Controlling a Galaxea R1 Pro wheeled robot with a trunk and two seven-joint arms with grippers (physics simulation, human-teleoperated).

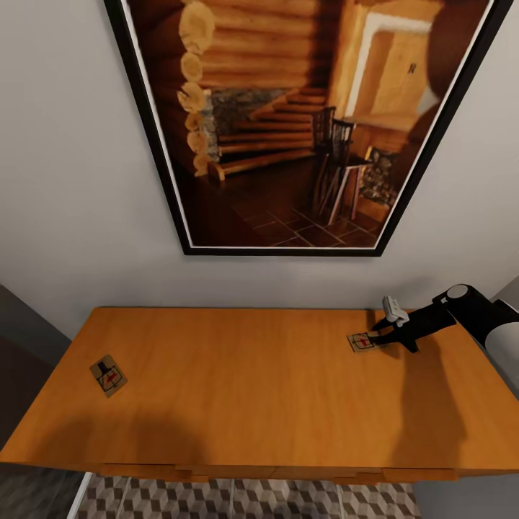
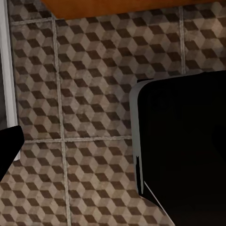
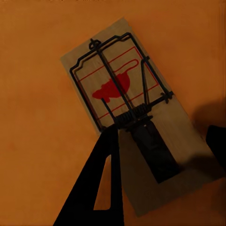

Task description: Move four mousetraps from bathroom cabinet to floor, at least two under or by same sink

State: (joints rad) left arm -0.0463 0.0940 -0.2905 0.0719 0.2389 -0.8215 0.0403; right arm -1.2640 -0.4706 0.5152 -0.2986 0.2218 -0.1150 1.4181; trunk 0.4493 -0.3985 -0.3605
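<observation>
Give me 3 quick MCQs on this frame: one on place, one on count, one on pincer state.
1. Where do the mousetraps lie?
A. on the cabinet top
B. on the tiled floor
C. in an open drawer

2. How many mousetraps show in the head view?
A. one
B. two
C. four

3. How is the right pincer?
A. shut, far from any trap
B. open, fingers either side of a trap
C. holding a trap in the air

Key:
1 A: left mousetrap and right mousetrap both lie flat on the cabinet top.
2 B: just those two appear.
3 B: the right pincer is open, dark fingers flanking the trap, which rests on the wood.
</observation>
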